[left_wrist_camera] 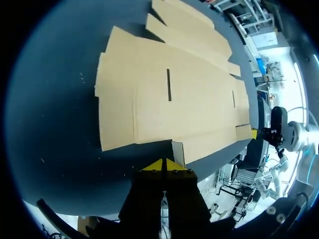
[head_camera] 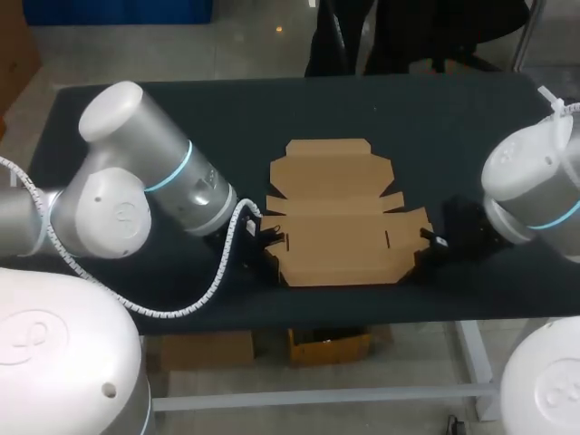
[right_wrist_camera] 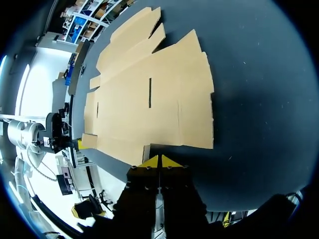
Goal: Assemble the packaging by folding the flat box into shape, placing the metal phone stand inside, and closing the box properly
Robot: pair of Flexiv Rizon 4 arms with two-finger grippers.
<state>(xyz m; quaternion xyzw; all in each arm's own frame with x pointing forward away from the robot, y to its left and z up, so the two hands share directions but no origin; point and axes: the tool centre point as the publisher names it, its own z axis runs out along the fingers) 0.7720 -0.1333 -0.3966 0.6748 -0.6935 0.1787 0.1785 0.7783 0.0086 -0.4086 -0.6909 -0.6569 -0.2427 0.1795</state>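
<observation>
The box [head_camera: 340, 217] lies flat and unfolded in the middle of the frame, on the dark table [head_camera: 408, 118]. All its panels and flaps are spread out in one sheet. The lid panel points toward the upper edge of the frame, and the wide base panel sits nearer the lower edge. Two short slits [head_camera: 286, 240] are cut in the base panel, one toward each end.

The left arm comes in from the left. The left gripper [left_wrist_camera: 163, 166] is low at the box's left end. Its yellow tips are pressed together with no gap showing, right at the cardboard's edge, beside a small side tab [left_wrist_camera: 178, 152] that stands up a little. I cannot tell whether any cardboard is nipped between the tips.

The right arm comes in from the right. The right gripper [right_wrist_camera: 159, 162] mirrors the left one at the box's right end. Its tips are likewise closed tight against each other at the edge, just beside that end's tab [right_wrist_camera: 147, 151].
</observation>
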